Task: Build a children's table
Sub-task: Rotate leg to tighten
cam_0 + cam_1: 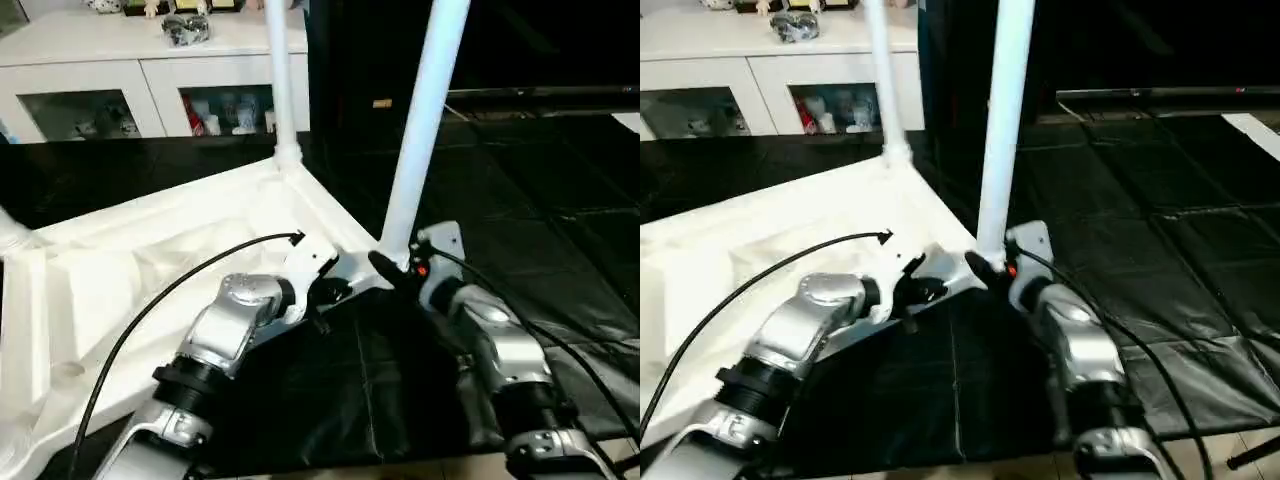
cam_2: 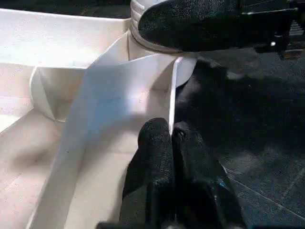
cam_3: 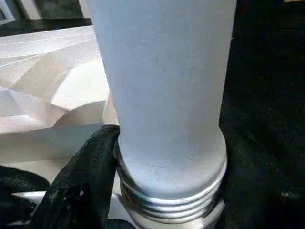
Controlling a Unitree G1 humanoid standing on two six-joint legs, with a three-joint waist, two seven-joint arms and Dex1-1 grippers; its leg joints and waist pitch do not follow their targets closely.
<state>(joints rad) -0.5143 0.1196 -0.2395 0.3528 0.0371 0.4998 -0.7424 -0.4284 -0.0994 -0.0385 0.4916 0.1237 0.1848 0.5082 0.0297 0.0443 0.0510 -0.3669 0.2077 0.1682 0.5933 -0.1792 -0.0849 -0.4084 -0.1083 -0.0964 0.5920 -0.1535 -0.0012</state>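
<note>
The children's table lies upside down on a black mat, its white ribbed top [image 1: 150,260] spreading to the left. Two white legs stand upright in corner sockets, a near one [image 1: 425,110] and a far one [image 1: 280,70]. My left gripper [image 1: 330,292] is shut on the top's thin rim [image 2: 170,109] just beside the near corner. My right gripper [image 1: 395,265] clasps the near leg at its base. One of its black fingers [image 3: 86,171] lies against the leg just above the threaded collar [image 3: 171,195].
A white cabinet with glass doors [image 1: 150,80] stands at the back left. The black mat [image 1: 520,200] spreads to the right and front. A black cable [image 1: 180,285] arcs over the table top to my left wrist. Tiled floor shows at the front edge.
</note>
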